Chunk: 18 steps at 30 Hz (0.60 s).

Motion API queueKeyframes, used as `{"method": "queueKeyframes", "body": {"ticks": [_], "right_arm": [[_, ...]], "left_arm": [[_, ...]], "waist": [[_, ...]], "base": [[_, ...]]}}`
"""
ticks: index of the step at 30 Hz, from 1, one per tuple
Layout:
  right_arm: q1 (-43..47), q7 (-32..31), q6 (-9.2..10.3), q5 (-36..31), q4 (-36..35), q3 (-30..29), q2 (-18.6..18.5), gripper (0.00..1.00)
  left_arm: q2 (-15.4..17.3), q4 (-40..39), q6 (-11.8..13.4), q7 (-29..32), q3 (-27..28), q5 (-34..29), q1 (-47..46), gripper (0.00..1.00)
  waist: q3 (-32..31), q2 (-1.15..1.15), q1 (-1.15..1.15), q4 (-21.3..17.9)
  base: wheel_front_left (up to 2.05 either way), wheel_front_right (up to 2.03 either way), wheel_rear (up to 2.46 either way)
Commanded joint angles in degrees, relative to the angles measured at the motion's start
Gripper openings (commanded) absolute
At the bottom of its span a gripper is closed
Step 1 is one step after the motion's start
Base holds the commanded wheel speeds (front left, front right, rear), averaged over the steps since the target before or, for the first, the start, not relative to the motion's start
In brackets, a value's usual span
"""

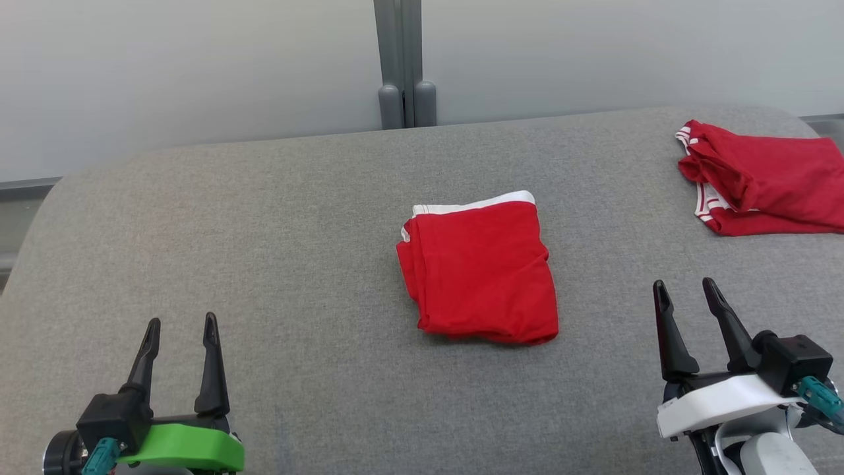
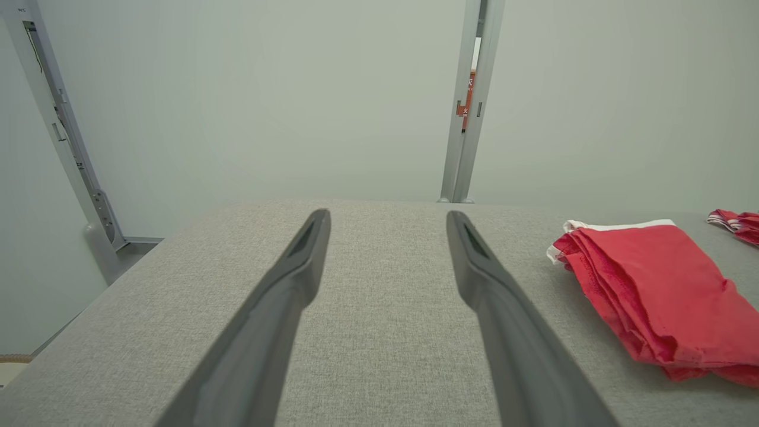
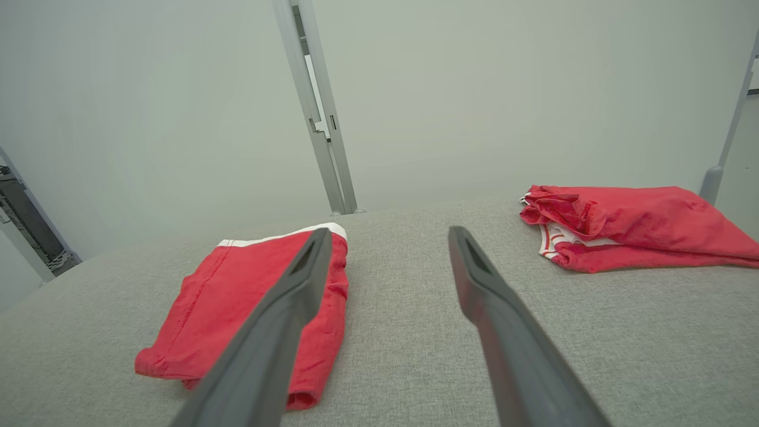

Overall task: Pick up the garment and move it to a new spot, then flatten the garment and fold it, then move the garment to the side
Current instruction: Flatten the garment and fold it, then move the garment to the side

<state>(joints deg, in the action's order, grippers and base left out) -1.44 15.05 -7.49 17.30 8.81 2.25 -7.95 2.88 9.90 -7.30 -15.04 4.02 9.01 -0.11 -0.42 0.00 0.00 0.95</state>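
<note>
Garment point(image 1: 478, 270), red and folded, lies at the centre of the grey surface point(image 1: 297, 231), with the left gripper point(image 1: 182, 320) at its 8 o'clock and the right gripper point(image 1: 685, 284) at its 4 o'clock, both spread apart, empty and clear of it.

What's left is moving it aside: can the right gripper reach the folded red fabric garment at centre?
Likely yes: only bare grey upholstered surface separates the open right gripper from the folded red garment.
</note>
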Motion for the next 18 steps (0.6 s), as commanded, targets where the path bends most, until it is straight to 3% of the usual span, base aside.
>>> {"method": "queueKeyframes", "body": {"ticks": [1, 18], "right_arm": [[0.7, 0.1, 0.03, -0.5, -0.2, -0.1, 0.1, 1.00], [0.9, 0.1, 0.03, -1.0, 1.7, 0.2, 0.4, 1.00]], "left_arm": [[0.1, 0.0, 0.0, -0.1, 0.3, -0.7, 0.9, 1.00], [0.1, -0.1, 0.0, -0.1, 0.6, -0.9, 1.4, 1.00]], "waist": [[-0.1, 0.00, 0.00, 0.2], [-0.6, 0.00, 0.00, 0.3]], "base": [[0.00, 0.00, 0.00], [0.00, 0.00, 0.00]]}}
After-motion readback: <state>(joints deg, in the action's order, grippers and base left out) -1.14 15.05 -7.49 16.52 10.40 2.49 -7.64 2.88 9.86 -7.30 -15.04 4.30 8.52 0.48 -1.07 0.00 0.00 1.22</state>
